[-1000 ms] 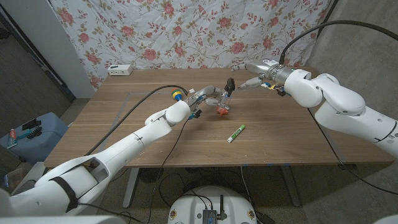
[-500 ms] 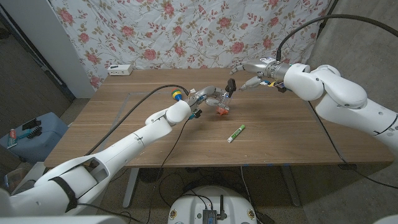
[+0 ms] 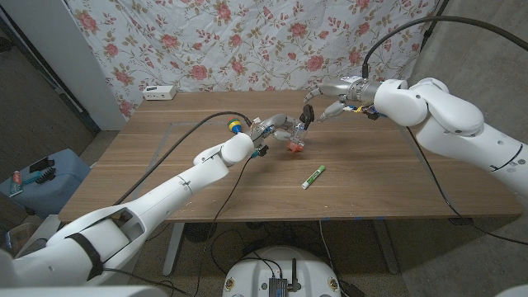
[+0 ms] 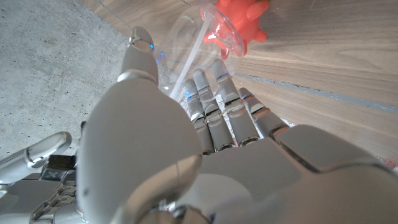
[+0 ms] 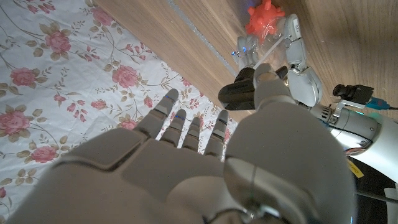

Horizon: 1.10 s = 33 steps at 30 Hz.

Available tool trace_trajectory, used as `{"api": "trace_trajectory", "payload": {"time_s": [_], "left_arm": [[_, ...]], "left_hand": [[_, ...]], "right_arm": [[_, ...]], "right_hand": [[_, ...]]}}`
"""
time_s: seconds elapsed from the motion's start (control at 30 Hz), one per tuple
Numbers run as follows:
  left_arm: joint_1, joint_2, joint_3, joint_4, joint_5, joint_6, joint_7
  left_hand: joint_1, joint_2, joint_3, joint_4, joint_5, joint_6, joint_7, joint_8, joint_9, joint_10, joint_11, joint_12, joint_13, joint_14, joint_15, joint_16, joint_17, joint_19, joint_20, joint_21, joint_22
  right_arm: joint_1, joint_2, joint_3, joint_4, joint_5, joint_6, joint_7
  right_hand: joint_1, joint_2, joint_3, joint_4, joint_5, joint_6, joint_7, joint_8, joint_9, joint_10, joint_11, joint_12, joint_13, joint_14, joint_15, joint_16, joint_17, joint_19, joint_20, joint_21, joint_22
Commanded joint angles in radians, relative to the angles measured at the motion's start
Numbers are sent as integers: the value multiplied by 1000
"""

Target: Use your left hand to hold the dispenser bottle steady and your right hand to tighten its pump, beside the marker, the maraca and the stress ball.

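Observation:
My left hand (image 3: 276, 128) (image 4: 186, 143) grips the clear dispenser bottle (image 3: 294, 134) (image 4: 186, 43) near the table's middle, tilted, with its black pump (image 3: 307, 112) (image 5: 238, 94) pointing up toward the right. My right hand (image 3: 334, 103) (image 5: 205, 155) hovers just right of the pump, fingers straight and spread, thumb right beside the pump head. The red spiky stress ball (image 3: 294, 148) (image 4: 239, 18) (image 5: 264, 15) lies under the bottle's base. The green marker (image 3: 313, 176) lies nearer the front edge. The colourful maraca (image 3: 235, 125) sits behind my left wrist.
A white power strip (image 3: 160, 92) lies at the table's (image 3: 165, 157) back left corner. A flowered cloth (image 3: 247, 41) hangs behind the table. A blue bin (image 3: 37, 177) stands on the floor to the left. Cables trail from both wrists.
My right hand has stayed about where it was, beside the pump. The left hand and the bottle have stayed where they were.

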<state>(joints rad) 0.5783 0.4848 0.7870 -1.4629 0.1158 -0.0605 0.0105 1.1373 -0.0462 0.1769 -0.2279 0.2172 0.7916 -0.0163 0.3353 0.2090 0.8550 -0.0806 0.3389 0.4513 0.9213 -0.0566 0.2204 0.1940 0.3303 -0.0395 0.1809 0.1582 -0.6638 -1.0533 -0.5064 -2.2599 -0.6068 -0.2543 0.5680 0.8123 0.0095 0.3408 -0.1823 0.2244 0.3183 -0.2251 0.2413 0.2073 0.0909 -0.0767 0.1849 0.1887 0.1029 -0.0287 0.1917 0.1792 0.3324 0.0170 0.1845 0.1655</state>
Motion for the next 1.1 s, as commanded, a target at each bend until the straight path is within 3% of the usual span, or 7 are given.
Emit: {"api": "trace_trajectory", "payload": {"time_s": [0.03,1.1], "left_arm": [[-9,-7,7,11,15,-11,6],[-38,-33,29,62,40,-29,2]], "left_hand": [[1,133,90,79,-1,206,-30,5,3,65,-50,3,5,83,-146,2,1,-3,-101,-2,4],[1,135,105,76,-2,210,-28,6,2,71,-51,-4,15,87,-148,2,4,-4,-101,-2,3]], "right_arm": [[34,22,-18,33,-1,30,47],[70,49,-37,41,24,-39,115]], "right_hand": [[12,-1,6,4,9,12,2,9,3,-6,3,1,2,-2,3,-1,5,5,6,4,2],[-7,-8,-14,30,6,61,4,21,4,-5,10,6,2,-8,11,3,10,16,2,7,2]]}}
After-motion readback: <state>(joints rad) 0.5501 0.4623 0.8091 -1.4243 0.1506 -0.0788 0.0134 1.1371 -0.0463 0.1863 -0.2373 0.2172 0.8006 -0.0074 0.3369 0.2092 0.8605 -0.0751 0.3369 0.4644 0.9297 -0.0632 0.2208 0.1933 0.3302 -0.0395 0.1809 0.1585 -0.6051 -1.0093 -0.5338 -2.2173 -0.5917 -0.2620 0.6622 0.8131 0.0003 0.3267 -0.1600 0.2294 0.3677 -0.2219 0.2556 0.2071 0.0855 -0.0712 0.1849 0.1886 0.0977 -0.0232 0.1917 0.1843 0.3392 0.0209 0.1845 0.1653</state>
